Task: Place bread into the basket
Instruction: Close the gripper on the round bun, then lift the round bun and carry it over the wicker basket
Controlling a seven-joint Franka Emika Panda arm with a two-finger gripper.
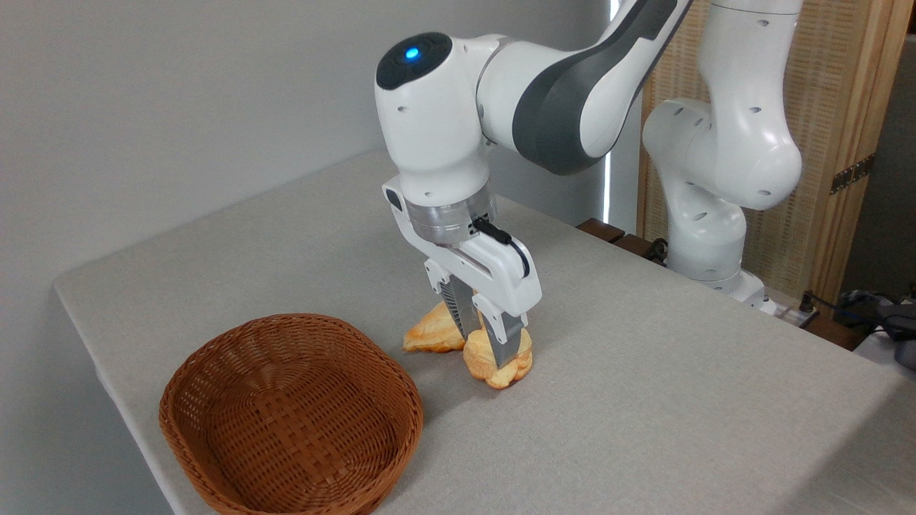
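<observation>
Fingers (485,336) pinch the bread (499,363), near the basket (215,400), well inside the table (644,400) edges.

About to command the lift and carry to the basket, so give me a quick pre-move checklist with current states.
1. Gripper down on the bread, fingers astride it: ok.
2. Firm grasp: cannot tell.
3. Bread clear of the table: not yet.
4. Other loaf free of the fingers: cannot tell, it lies close behind.
5. Basket upright, nothing inside: ok.
6. Path left to the basket unobstructed: ok.
</observation>
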